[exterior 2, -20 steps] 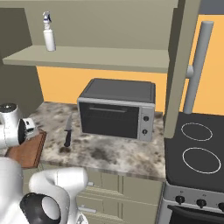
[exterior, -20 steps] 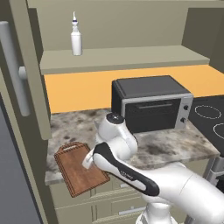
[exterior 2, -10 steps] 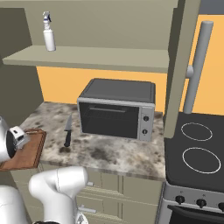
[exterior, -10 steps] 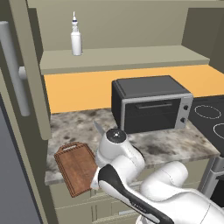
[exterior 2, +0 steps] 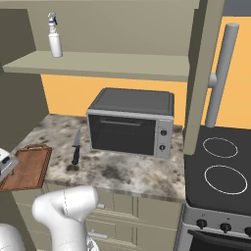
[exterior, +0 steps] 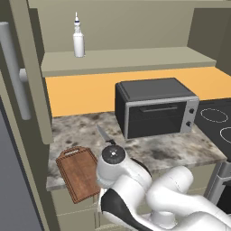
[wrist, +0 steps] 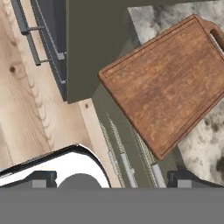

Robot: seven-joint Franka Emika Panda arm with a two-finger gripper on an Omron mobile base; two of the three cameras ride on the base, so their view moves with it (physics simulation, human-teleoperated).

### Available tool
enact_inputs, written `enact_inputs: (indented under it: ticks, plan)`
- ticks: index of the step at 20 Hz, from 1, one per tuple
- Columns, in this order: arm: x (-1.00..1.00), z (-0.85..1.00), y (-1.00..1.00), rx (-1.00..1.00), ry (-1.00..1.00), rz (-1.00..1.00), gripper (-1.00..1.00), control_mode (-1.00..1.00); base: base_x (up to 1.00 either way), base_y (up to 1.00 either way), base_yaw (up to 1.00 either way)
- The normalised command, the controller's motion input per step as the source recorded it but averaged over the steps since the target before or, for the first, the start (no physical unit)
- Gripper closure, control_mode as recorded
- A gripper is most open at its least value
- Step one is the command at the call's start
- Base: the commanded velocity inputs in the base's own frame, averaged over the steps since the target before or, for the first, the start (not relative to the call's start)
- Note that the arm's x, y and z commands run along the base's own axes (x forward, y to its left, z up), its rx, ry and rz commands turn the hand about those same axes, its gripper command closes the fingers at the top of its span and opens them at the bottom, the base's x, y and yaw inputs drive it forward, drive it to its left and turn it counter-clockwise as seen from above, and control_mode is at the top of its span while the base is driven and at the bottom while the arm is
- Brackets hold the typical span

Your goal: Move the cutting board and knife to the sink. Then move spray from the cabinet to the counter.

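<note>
Speckled bench [exterior: 180, 151] carries the cutting board [wrist: 168, 85] at its corner, beyond the wide-open, empty claw [wrist: 109, 177].

- In the left base view the arm's white body covered the handle of the knife [exterior: 103, 134], leaving only the blade showing.
- The near right corner of the cutting board [exterior: 79, 173] was hidden behind the arm.
- In the hand view the board's handle tab ran off the right edge.
- The stove [exterior 2: 220, 171] was cut off at the right edge.
- The spray bottle [exterior 2: 54, 35] was too small to read any label.
</note>
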Motion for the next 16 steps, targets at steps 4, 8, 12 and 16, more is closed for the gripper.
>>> enact_inputs:
  ticks: [4,8,12,16]
  plan:
    - [-0.46,0.03,0.12,-0.11,-0.1,0.14,-1.0,-1.0,0.0,0.0,0.0]
    - [-0.39,-0.01,0.15,-0.16,-0.37,0.11,-1.0,-1.0,0.0,0.0,0.0]
    - [-0.14,-0.08,0.2,-0.16,-0.43,0.02,-1.0,-1.0,0.0,0.0,0.0]
    - [-0.03,-0.03,0.14,-0.14,-0.41,0.0,-1.0,-1.0,0.0,0.0,0.0]
